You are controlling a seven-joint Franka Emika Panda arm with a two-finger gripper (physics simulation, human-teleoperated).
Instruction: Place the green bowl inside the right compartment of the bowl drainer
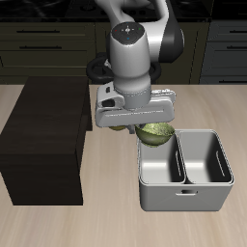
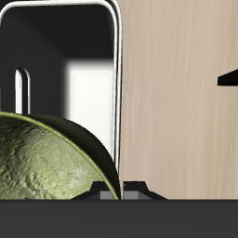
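Green bowl (image 1: 154,132) hangs clenched in the tool (image 1: 145,125) over the bowl drainer's (image 1: 185,185) rim; centre it before lowering.

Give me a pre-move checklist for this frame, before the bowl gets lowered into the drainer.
1. Green bowl lifted off the table under the gripper: ok.
2. Jaws closed on the bowl: ok.
3. Bowl over the bowl drainer: partly; it hangs at the back rim.
4. Bowl above the right compartment: no.
5. Both wells free of objects: ok.
6. Dark cabinet apart from the drainer: ok.
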